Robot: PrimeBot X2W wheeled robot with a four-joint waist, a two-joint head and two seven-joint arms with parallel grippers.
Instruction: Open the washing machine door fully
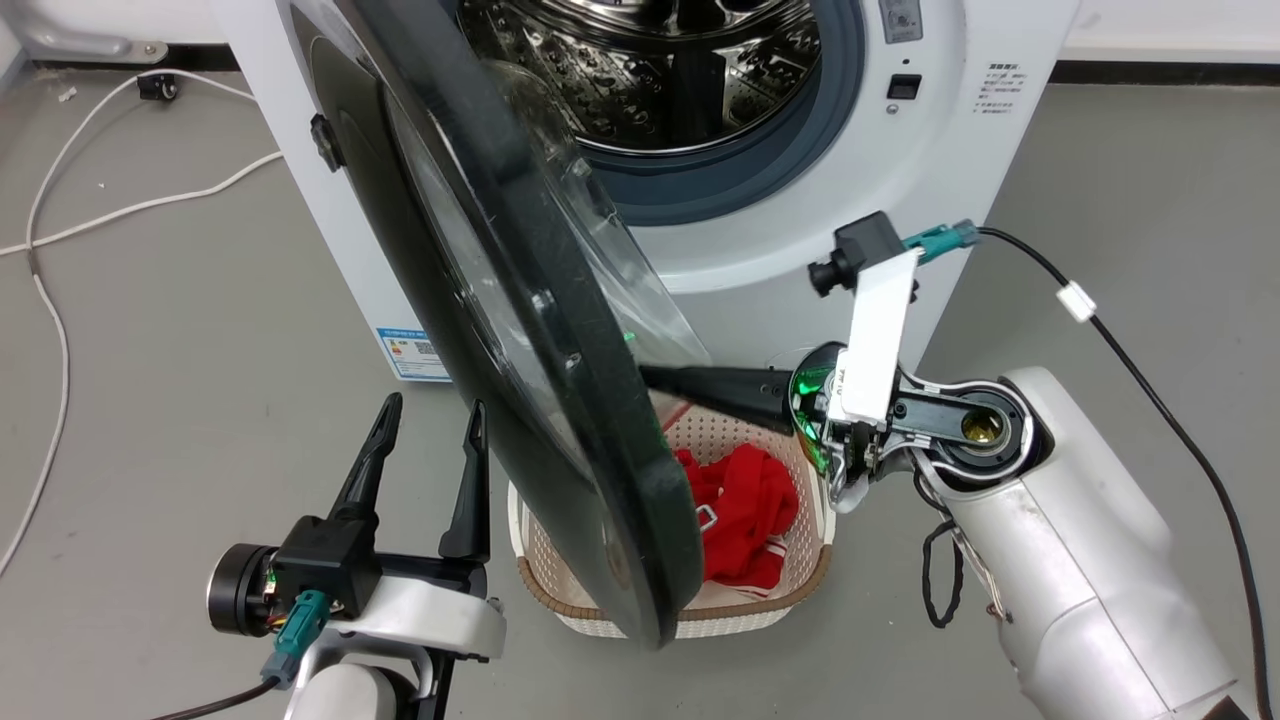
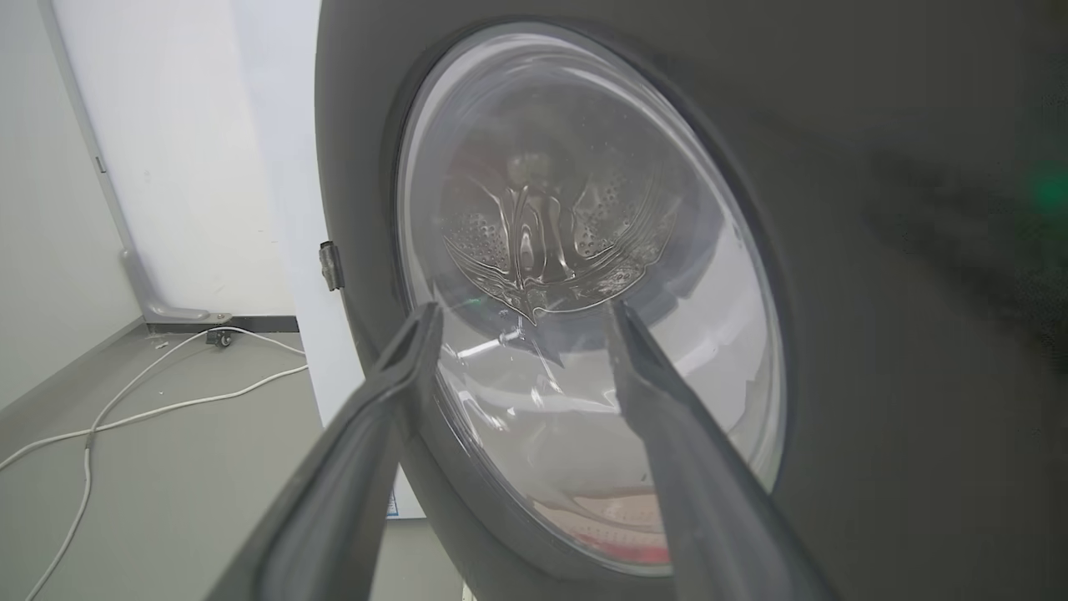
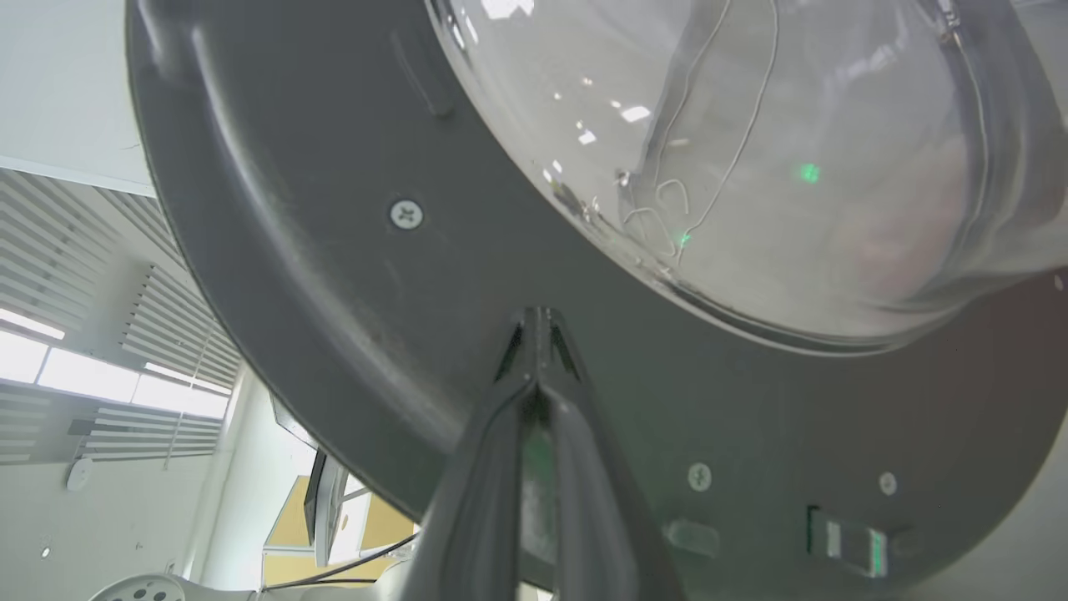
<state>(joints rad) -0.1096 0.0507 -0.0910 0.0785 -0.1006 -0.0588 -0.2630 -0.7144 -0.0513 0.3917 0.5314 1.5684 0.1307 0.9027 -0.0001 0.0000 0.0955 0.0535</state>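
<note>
The washing machine [image 1: 900, 200] is a white front-loader with its steel drum [image 1: 660, 70] exposed. The washing machine door [image 1: 520, 330], a glossy black disc with a clear glass bowl [image 2: 584, 250], stands swung out, nearly edge-on in the head view. My right gripper [image 1: 650, 378] is shut, its tips [image 3: 534, 321] pressed against the door's inner face [image 3: 334, 292] just below the bowl. My left gripper [image 1: 433, 405] is open on the door's outer side [image 2: 876, 376]. Its fingers [image 2: 400, 376] are close to the glass and hold nothing.
A cream laundry basket [image 1: 790, 560] with red clothes [image 1: 745, 500] sits on the floor under the door's lower edge. White cables [image 1: 60, 230] trail over the grey floor at the left. A black cable [image 1: 1150, 370] runs along the right arm.
</note>
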